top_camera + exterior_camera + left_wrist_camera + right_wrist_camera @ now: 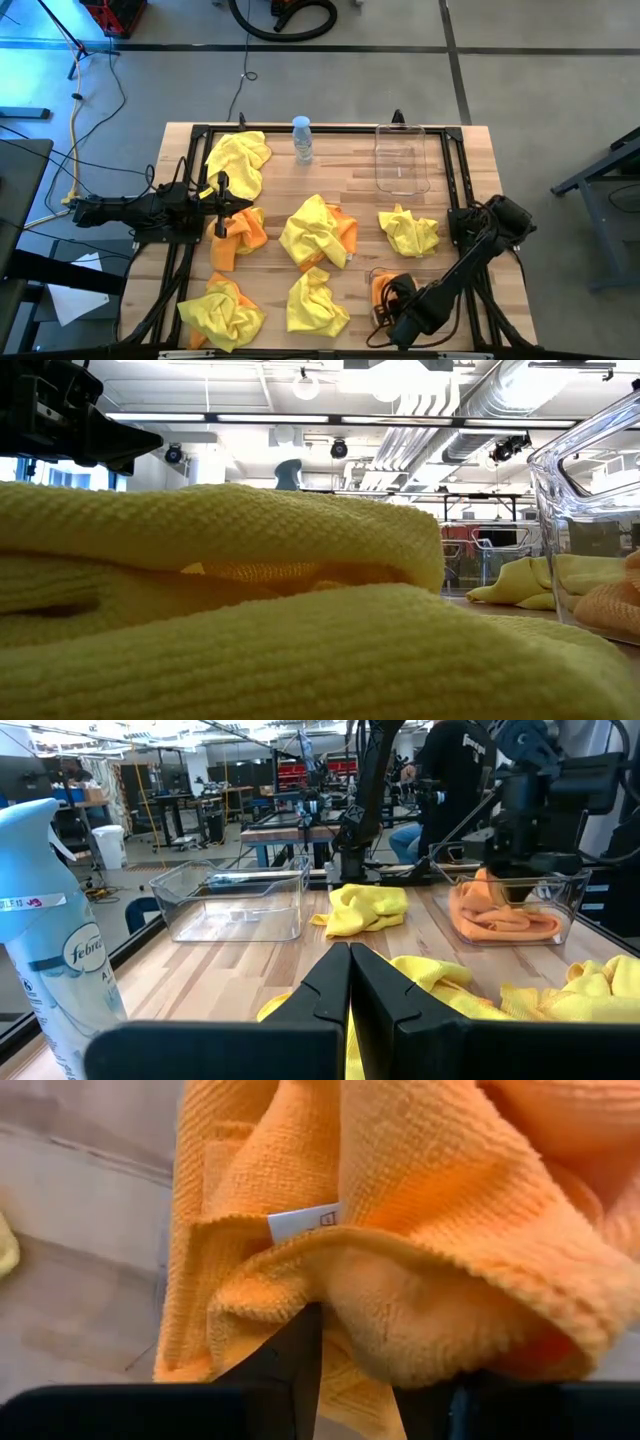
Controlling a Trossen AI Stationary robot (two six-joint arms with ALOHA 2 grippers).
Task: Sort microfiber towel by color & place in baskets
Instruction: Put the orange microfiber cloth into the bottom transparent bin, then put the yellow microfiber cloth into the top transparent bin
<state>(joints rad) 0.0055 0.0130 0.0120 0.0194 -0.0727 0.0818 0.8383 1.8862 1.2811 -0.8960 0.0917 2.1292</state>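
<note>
**Right gripper reaching for an orange towel in the near basket**

The right gripper (392, 300) is reaching down at the near-right part of the table (480, 160), its fingers (290, 1355) part open at a fold of an orange microfiber towel (400, 1210) — a small white tag (305, 1221) is showing on the cloth just above them. In the left wrist view that orange towel is sitting inside a clear basket (560, 915) with the right arm standing over it.

The left gripper (222, 197) is hovering over the left side of the table, its two fingers (385, 990) pressed together and holding nothing, between a yellow towel (238, 160) toward the far-left corner and a yellow-and-orange pile (237, 235) just beside it.

A second clear basket (401, 157) is standing empty at the far right, near a Febreze spray bottle (302, 139) — well apart from the first one.

Other towels are lying loose across the table: a yellow towel on orange (318, 232) in the middle, a yellow one (409, 231) to its right, another yellow one (316, 303) at the near edge, and a yellow bunch over orange (222, 312) at the near-left corner. In the low view, a yellow towel (220, 590) is filling nearly everything.
</note>
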